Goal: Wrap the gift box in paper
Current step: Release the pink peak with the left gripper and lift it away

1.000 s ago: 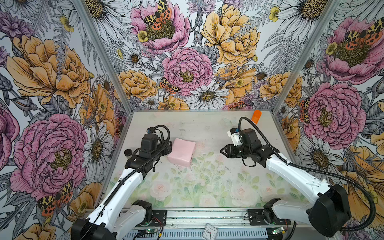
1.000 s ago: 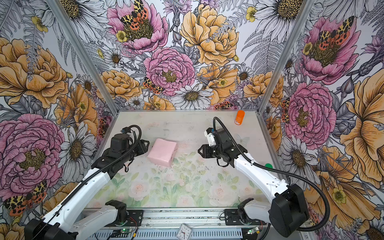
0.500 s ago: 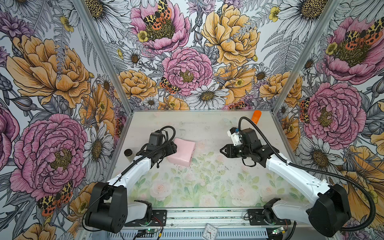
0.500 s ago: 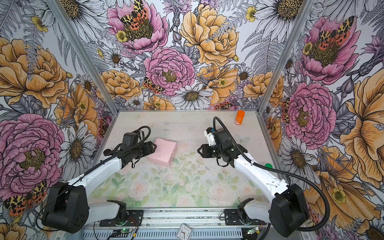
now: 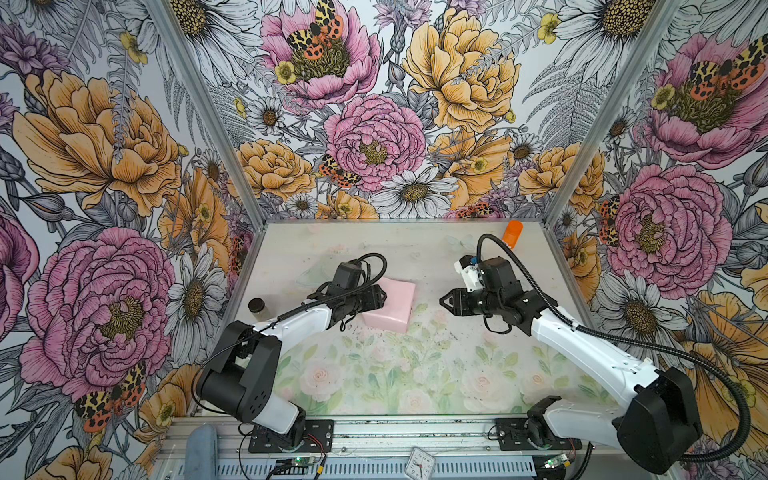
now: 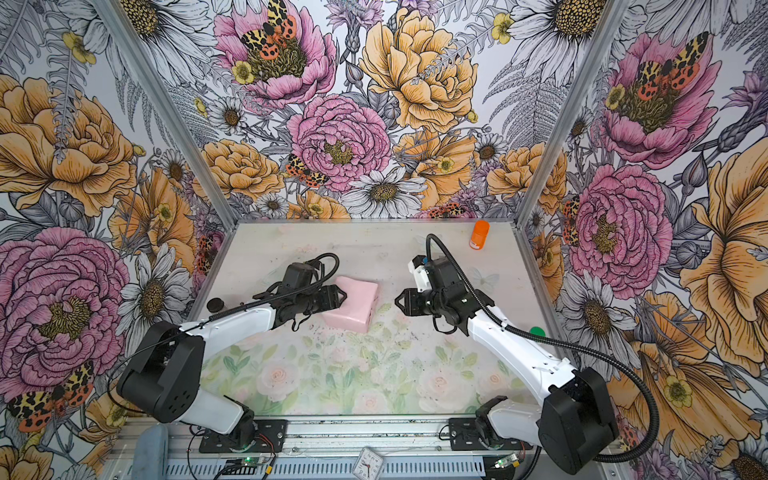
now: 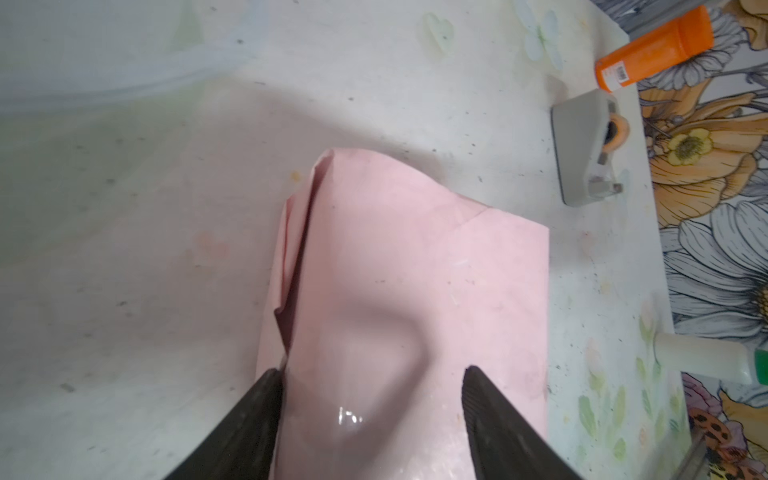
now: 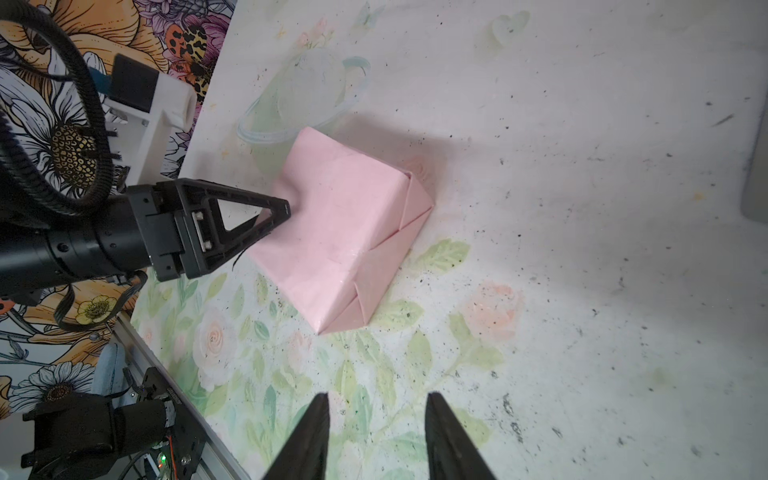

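Pink paper (image 5: 392, 301) covers the box completely, so I see only a squarish parcel lying on the table (image 5: 415, 374), left of the middle in both top views. The end that faces my right arm is folded into neat triangular flaps (image 8: 390, 245). Along one side, in my left wrist view, a seam (image 7: 297, 274) gapes a little.

My left gripper (image 7: 372, 374) is at the parcel's left edge with its jaws spread wide. Its fingertips (image 8: 282, 208) touch the paper's top face, which is dented between them, and I pinch nothing.

My right gripper (image 8: 376, 399) hovers over bare table, well apart from the parcel and pointing at it, with its jaws partly spread and empty.

A grey tape dispenser (image 7: 586, 153) and an orange tube (image 5: 512, 233) sit near each other by the right wall.
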